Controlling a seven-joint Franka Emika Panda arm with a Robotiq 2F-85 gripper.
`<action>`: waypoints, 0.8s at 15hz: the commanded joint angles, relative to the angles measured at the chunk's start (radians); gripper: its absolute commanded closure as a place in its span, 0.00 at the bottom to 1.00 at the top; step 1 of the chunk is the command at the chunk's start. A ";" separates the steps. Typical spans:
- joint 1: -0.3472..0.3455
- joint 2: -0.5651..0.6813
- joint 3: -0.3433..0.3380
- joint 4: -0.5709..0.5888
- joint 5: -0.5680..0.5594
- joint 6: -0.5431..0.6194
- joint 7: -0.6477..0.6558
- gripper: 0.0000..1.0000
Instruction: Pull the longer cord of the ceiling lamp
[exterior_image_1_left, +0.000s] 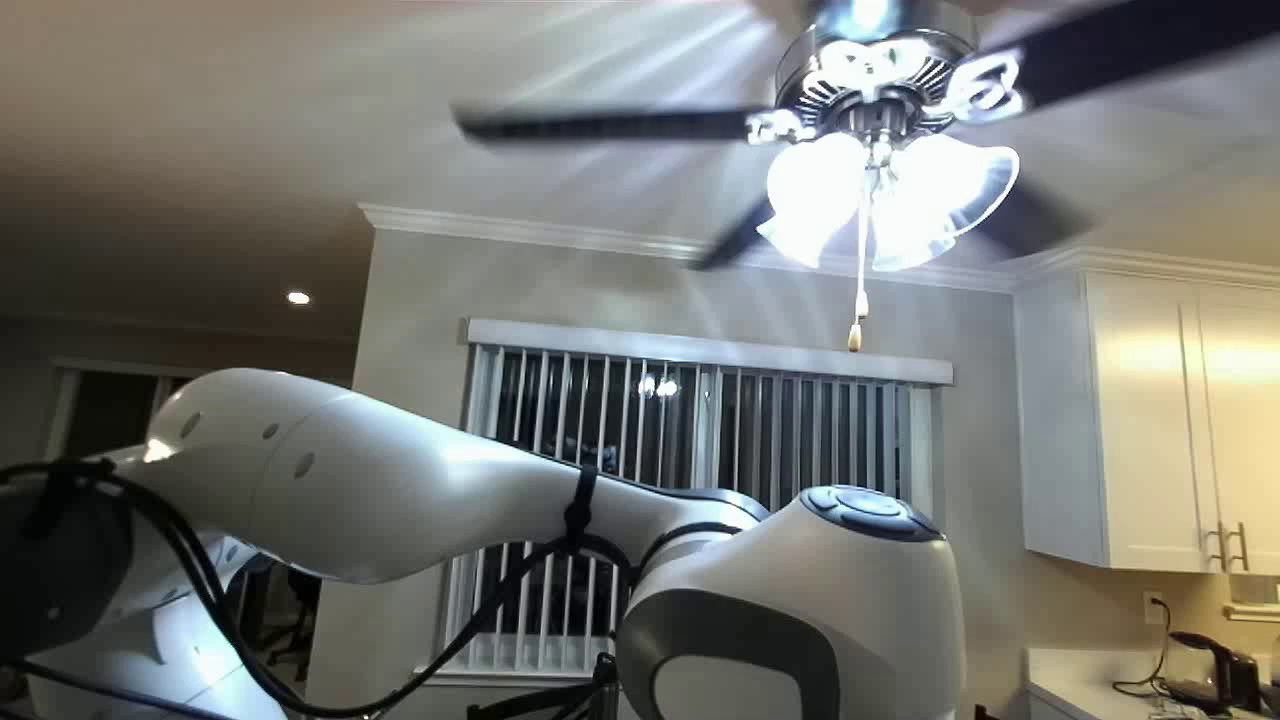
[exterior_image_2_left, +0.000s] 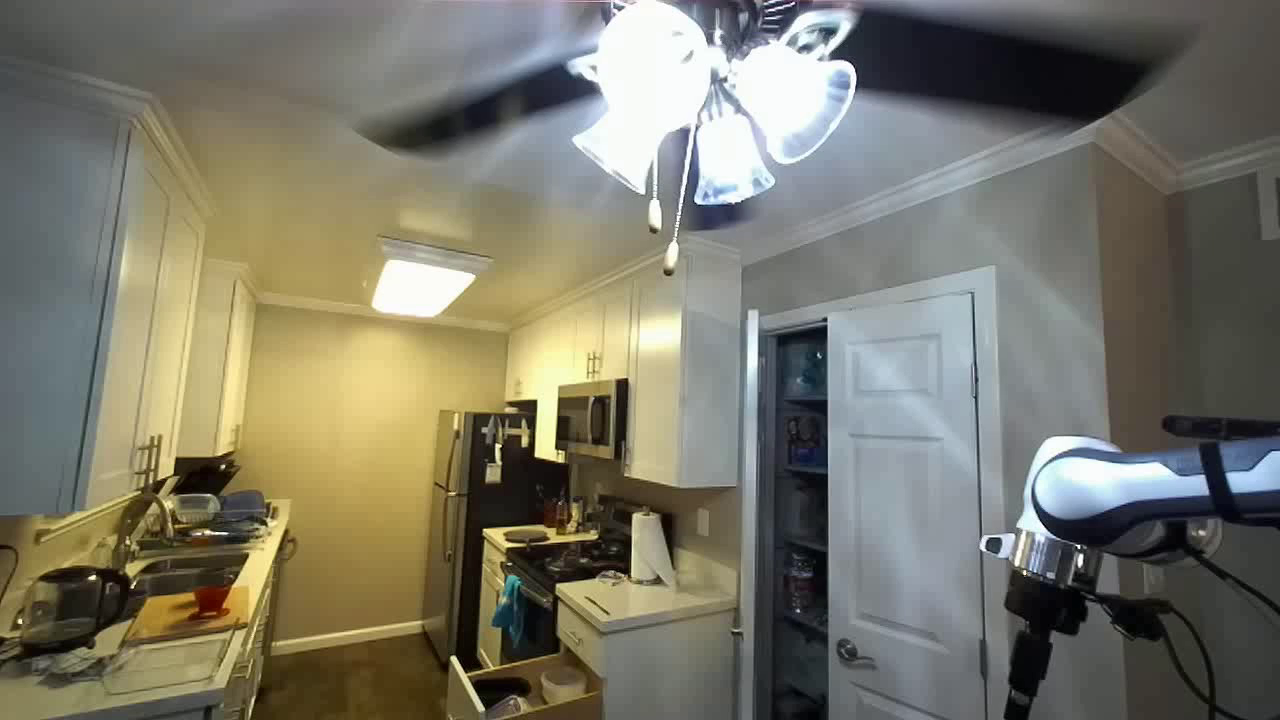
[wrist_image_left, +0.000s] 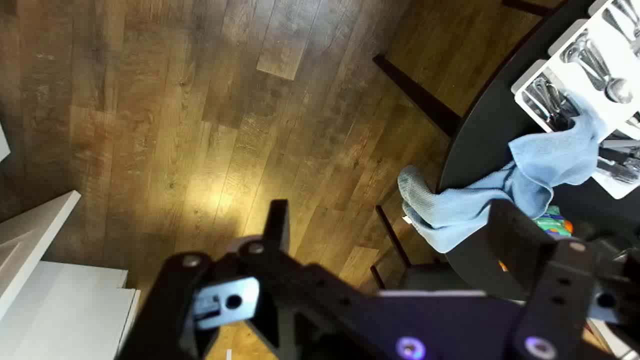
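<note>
The ceiling lamp hangs at the top of both exterior views (exterior_image_1_left: 880, 95) (exterior_image_2_left: 655, 70), its frosted shades lit and its dark blades blurred. Two thin pull cords hang below the shades. The longer cord (exterior_image_1_left: 855, 336) ends in the lower pale pendant; it also shows in an exterior view (exterior_image_2_left: 671, 258). The shorter cord (exterior_image_2_left: 655, 216) ends a little higher beside it. My gripper (exterior_image_2_left: 1018, 700) points down at the lower right of an exterior view, well below and apart from the cords. In the wrist view my gripper (wrist_image_left: 390, 215) is open with nothing between its fingers.
A dark round table (wrist_image_left: 480, 120) holds a light blue cloth (wrist_image_left: 530, 175) and a white cutlery tray (wrist_image_left: 575, 70). A white pantry door (exterior_image_2_left: 905, 480) stands near the arm. The fan blades (exterior_image_1_left: 620, 125) reach wide around the lamp. Upper cabinets (exterior_image_1_left: 1130, 420) stand beyond.
</note>
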 joint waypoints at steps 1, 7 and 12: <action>-0.041 0.012 0.033 0.002 0.025 -0.002 -0.021 0.00; 0.115 -0.010 0.240 -0.003 0.115 0.065 -0.077 0.00; 0.214 0.053 0.356 0.118 0.113 0.246 -0.121 0.00</action>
